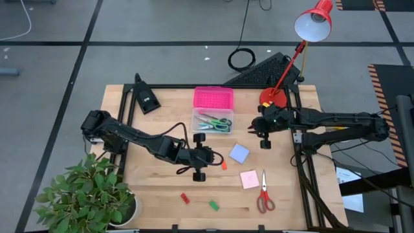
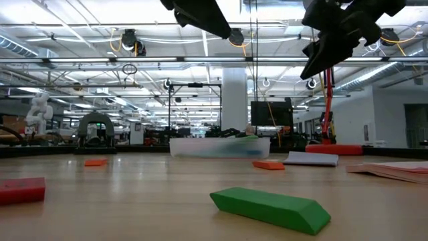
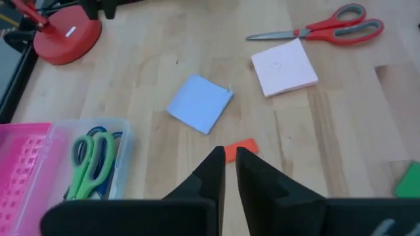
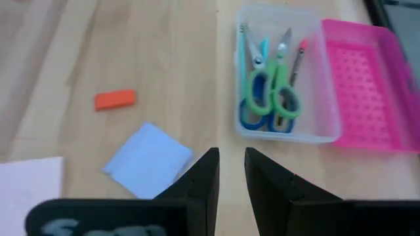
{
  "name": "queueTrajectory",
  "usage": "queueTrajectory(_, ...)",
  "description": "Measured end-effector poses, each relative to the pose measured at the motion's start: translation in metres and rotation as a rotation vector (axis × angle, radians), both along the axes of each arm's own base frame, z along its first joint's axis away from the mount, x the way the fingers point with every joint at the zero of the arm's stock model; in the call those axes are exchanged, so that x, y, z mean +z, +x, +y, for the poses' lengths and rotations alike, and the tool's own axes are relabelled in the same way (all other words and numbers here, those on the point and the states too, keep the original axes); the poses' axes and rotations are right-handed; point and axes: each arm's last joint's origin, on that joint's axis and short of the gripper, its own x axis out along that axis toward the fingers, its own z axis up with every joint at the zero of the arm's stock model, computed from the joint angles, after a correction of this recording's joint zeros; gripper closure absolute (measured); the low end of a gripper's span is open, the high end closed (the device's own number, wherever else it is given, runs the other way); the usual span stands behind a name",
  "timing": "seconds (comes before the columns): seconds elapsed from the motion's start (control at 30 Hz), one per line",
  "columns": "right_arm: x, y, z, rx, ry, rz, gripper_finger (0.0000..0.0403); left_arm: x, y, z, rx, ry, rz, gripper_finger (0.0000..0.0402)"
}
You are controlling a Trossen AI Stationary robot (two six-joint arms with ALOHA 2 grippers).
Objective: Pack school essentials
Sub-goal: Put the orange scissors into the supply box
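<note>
Writing unreadable on lamp base.

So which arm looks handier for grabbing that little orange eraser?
The left. Its pincer sits just beside the orange eraser, which shows right past its fingertips in its wrist view. The right pincer hangs farther off, near the lamp base.

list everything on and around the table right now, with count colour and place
box: 1, clear, table middle back, holding green and blue scissors
lid: 1, pink, behind the box
scissors: 1, red handles, front right
notepads: 2, blue centre, pink in front of it
erasers: 4, one orange centre, one orange further left, red and green front
lamp: 1, red, back right
plant: 1, green, front left corner
left gripper: near orange eraser, nearly shut, empty
right gripper: right of box, slightly open, empty
</note>
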Motion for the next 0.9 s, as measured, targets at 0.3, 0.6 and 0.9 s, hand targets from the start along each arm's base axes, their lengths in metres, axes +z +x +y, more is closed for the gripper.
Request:
queueTrajectory(0.3,-0.001,0.0,0.036,-0.079,0.058,0.004,0.0334,-0.009,-0.001,-0.022,-0.023,-0.062,0.011,0.0306)
queueTrajectory(0.6,-0.007,-0.007,0.096,-0.066,0.16,-0.003,0.0334,-0.014,-0.006,-0.046,-0.071,-0.083,0.01,0.03)
queueTrajectory(0.9,-0.03,-0.009,0.157,-0.074,0.271,0.023,0.0334,-0.012,-0.013,-0.065,-0.092,-0.126,-0.014,0.03)
